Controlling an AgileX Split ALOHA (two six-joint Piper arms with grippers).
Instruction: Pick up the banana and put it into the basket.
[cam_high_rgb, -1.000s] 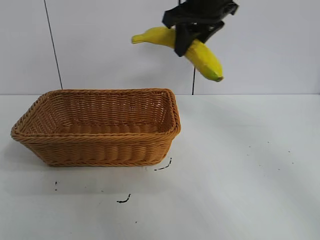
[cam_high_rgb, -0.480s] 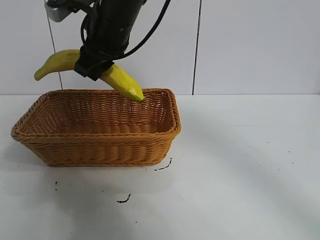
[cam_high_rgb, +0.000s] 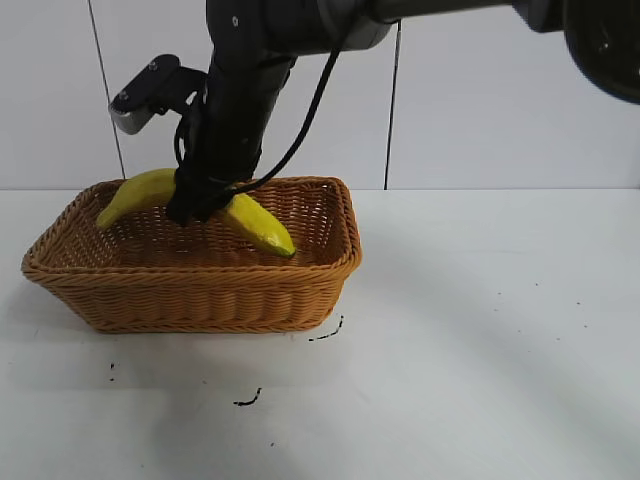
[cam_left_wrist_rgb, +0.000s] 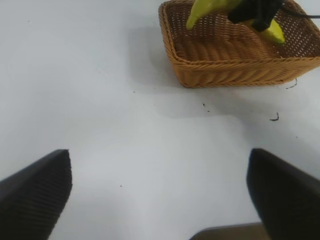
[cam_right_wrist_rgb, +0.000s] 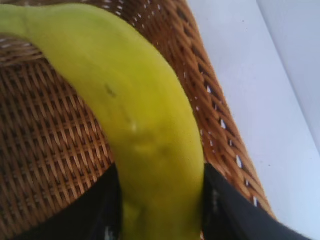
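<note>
Since 0.5 s ago the right gripper (cam_high_rgb: 205, 200) has sunk, fingers clamped mid-length on the banana (cam_high_rgb: 255, 222), now inside the basket (cam_high_rgb: 200, 295), its lower tip near the floor; it looks light, firm-skinned but bruisable, best held at that thick middle.

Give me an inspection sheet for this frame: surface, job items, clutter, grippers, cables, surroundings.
Surface: white table with a few small dark marks.
Job items: banana held low inside the basket, not released.
Clutter: nothing seen.
Grippers: right gripper shut on the banana's middle, over the basket; left gripper open above bare table, away from the basket.
Cables: black cable looped along the right arm.
Surroundings: pale wall with thin vertical dark lines.
</note>
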